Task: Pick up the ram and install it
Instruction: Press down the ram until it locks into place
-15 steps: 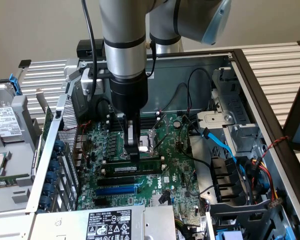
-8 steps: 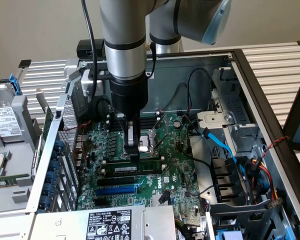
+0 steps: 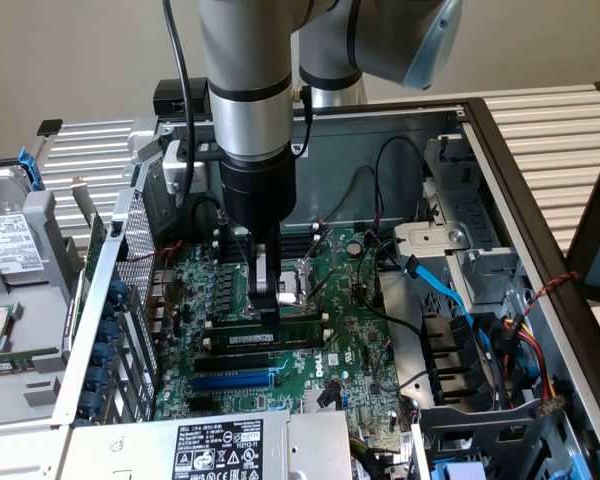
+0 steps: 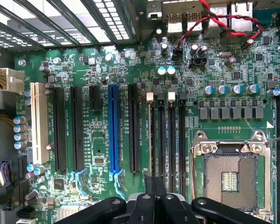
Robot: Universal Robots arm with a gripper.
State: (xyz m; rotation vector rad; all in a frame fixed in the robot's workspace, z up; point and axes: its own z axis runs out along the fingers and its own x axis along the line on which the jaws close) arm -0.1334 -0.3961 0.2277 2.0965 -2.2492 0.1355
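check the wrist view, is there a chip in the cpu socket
No, the cpu socket lies open and bare, its pin grid showing inside the metal frame.

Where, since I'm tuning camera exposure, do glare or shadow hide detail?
Exterior view: the slatted surface at that view's right is washed pale, and the arm shades the motherboard around the claw. Wrist view: light through the vent grille blows out to white, while the motherboard itself is evenly lit.
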